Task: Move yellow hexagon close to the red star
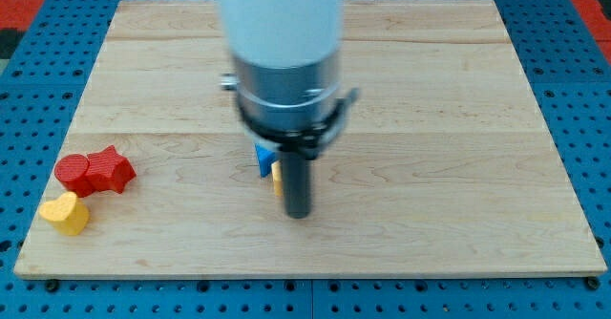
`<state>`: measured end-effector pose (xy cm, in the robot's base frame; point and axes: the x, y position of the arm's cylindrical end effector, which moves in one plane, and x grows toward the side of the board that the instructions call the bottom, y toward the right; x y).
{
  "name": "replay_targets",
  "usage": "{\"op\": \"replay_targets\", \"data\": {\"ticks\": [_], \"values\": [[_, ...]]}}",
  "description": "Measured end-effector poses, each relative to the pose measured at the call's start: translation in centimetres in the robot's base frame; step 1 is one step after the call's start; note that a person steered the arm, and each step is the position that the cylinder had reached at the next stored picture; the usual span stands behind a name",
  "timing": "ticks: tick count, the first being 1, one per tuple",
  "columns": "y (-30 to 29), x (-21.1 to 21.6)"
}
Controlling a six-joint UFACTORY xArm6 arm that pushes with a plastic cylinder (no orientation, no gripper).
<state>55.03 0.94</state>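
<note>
Yellow hexagon (pixel 277 178) lies near the board's middle, mostly hidden behind the rod, touching a blue block (pixel 264 156) above it. The tip (pixel 299 214) stands just at its right. The red star (pixel 113 168) is far at the view's left, beside a red cylinder (pixel 73 174) and a yellow heart (pixel 65 213).

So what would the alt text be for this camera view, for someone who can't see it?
A robot arm's dark rod has my tip on a wooden board, beside a mostly hidden yellow block and a blue block. At the view's left sit a red star, a red round block touching it, and a yellow heart.
</note>
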Motion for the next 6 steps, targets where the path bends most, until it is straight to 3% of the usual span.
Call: {"op": "replay_targets", "data": {"ticks": [1, 2, 4, 5, 6], "values": [[3.2, -1.7], [1.9, -3.2], [-9.4, -1.6], [-5.1, -1.9], [-6.8, -4.2]]}}
